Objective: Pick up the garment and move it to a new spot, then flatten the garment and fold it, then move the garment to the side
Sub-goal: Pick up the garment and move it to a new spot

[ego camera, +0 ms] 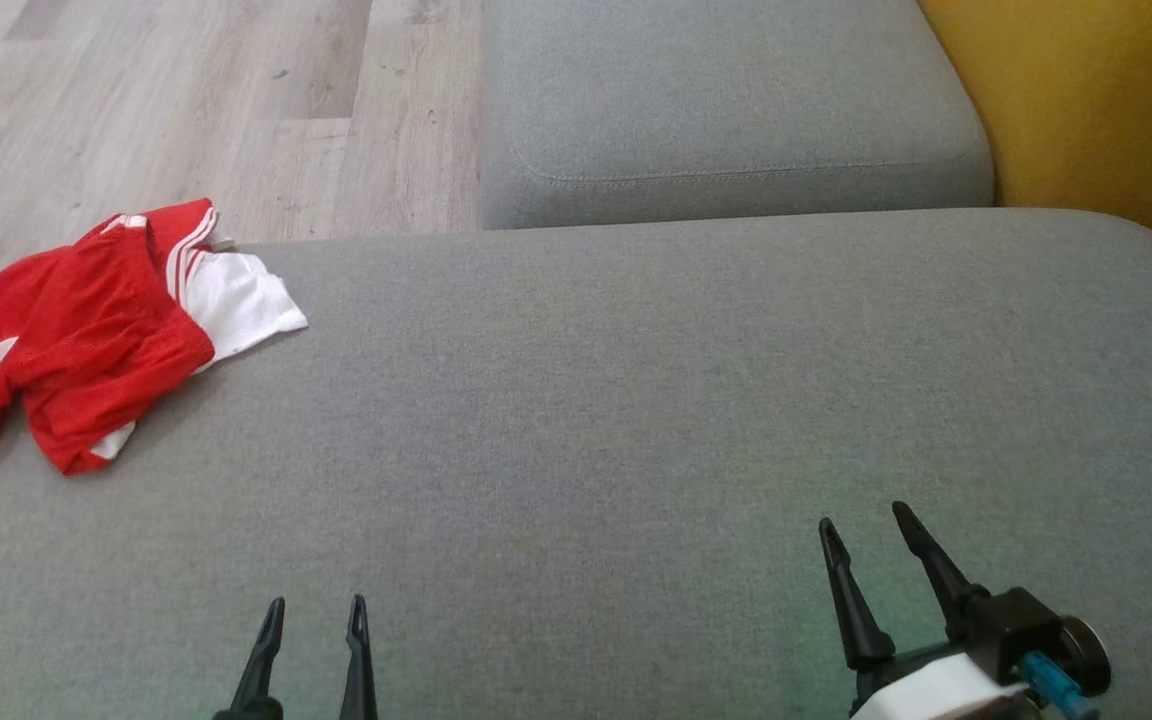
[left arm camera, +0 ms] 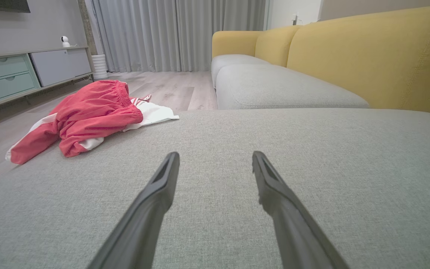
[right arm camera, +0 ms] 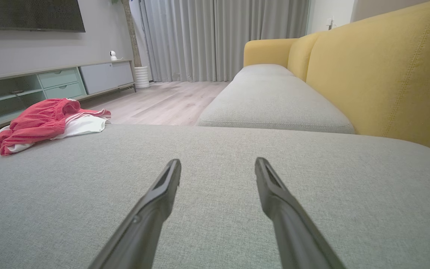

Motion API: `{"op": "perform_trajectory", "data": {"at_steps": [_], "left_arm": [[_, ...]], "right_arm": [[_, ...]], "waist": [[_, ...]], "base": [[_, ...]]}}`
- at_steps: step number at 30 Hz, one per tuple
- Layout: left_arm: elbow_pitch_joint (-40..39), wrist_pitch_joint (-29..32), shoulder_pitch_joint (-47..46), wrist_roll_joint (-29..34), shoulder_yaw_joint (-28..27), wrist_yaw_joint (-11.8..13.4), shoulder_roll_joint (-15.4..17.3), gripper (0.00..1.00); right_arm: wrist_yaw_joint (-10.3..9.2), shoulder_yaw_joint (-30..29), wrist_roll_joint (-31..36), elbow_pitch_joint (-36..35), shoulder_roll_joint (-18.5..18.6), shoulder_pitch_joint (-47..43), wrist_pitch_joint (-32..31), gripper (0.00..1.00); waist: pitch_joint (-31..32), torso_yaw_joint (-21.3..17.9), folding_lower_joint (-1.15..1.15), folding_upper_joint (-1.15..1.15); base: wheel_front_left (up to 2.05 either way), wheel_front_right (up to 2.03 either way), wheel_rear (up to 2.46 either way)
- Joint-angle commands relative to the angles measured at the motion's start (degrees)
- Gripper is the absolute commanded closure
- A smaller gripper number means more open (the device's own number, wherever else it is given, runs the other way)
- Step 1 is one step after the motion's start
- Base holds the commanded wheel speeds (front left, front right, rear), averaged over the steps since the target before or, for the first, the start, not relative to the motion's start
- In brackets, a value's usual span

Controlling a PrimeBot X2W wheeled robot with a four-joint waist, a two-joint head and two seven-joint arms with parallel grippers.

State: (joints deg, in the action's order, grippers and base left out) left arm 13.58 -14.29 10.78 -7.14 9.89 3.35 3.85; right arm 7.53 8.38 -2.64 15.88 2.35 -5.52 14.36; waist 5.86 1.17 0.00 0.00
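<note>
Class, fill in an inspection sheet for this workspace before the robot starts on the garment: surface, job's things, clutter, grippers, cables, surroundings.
Surface: grey fabric sofa cushion, broad and flat in front of the grippers.
Job's things: red and white garment, crumpled at the cushion's far left edge, not yet flattened or folded.
Clutter: nothing seen.
Grippers: left gripper and right gripper both open, holding nothing, low over the cushion, well apart from the garment.
Cables: nothing seen.
Surroundings: second grey cushion beyond, yellow backrest to the right, wooden floor, grey curtains, cabinet along the wall.
</note>
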Motion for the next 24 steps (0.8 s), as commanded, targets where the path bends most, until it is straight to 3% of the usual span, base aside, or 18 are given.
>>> {"op": "perform_trajectory", "data": {"at_steps": [1, 13, 24], "left_arm": [[-1.52, -0.71, -2.24, 0.05, -1.49, 0.07, 0.1, 0.0], [-0.78, -0.71, -2.88, 0.02, -1.72, -0.21, -0.04, 0.0], [-1.9, -0.71, -3.98, 0.53, -2.94, 0.16, 1.41, 0.0]], "right_arm": [[-0.04, 1.37, -0.38, -1.42, 0.53, 1.3, 0.63, 0.0], [-0.04, 1.96, -0.9, -1.49, 0.53, 1.2, 0.63, 0.0], [-0.04, 2.63, -2.86, -2.34, 0.53, 1.02, 0.63, 0.0]], "waist": [[-0.02, -0.01, 0.0, 0.0], [-0.05, 1.61, 0.0, 0.0], [-0.44, 15.72, 0.0, 0.0]], "base": [[0.0, 0.0, 0.0], [0.0, 0.0, 0.0], [0.0, 0.0, 0.0]]}}
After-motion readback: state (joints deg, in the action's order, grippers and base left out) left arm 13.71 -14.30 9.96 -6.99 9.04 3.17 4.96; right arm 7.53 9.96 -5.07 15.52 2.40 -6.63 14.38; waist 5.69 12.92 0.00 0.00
